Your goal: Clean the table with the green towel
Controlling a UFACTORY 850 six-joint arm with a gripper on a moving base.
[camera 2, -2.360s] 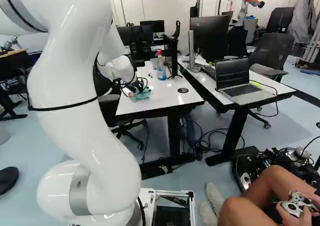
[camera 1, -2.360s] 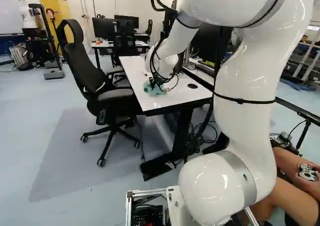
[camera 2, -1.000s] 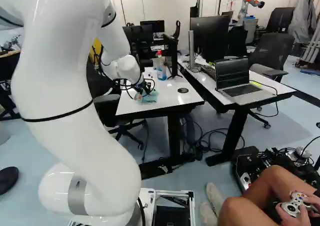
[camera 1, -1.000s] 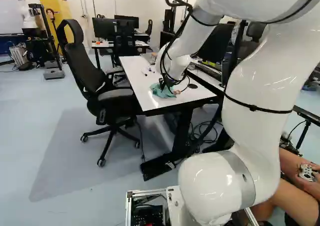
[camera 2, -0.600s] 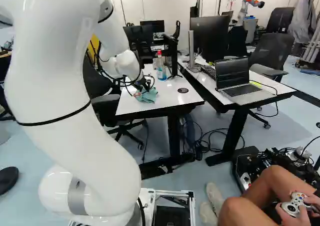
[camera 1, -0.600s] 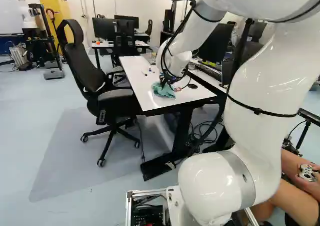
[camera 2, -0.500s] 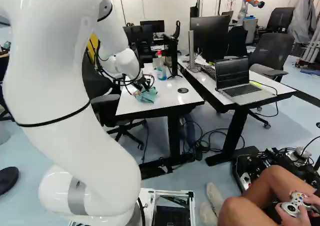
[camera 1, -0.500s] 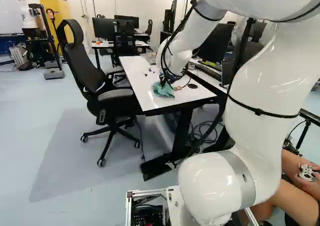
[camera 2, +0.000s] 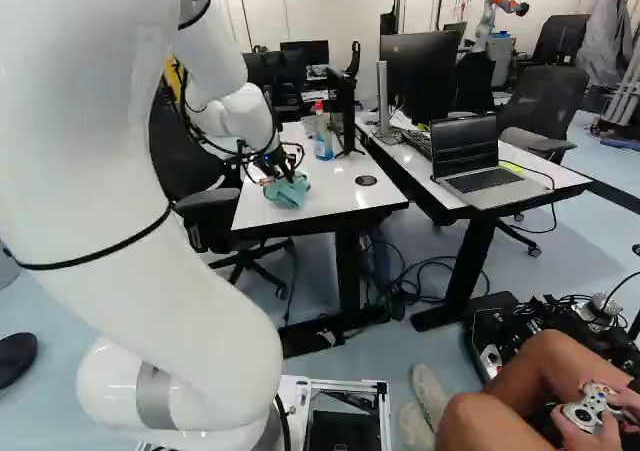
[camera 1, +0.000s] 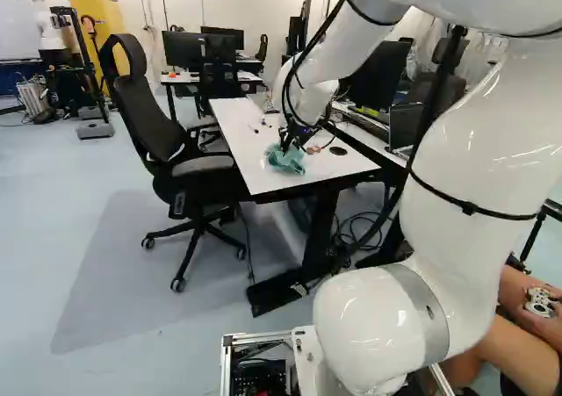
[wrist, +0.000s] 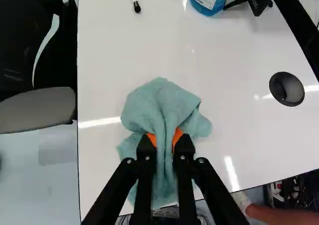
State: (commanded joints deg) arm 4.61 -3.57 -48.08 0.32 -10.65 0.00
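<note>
My gripper (camera 1: pixel 287 140) reaches down to the white table (camera 1: pixel 245 140) near its close end. In the wrist view the gripper (wrist: pixel 164 139) is shut on the green towel (wrist: pixel 162 105), its folds pinched between the two orange pads. The towel lies bunched on the white tabletop (wrist: pixel 224 135), spreading ahead of and beside the fingers. In the right base view the towel (camera 2: pixel 288 193) sits close to the near edge. Parts of the towel under the fingers are hidden.
A blue spray bottle (camera 2: pixel 322 139), a monitor arm and markers (wrist: pixel 135 4) stand or lie farther up the table. A round black grommet (wrist: pixel 286 89) sits beside the towel. An office chair (camera 1: pixel 206 172) adjoins one side; a laptop (camera 2: pixel 480 176) is on the neighbouring table.
The arm has swung and carried the towel over the tabletop, towards the near end since the earliest frames, then slightly left in the right base view. The base has stayed put.
</note>
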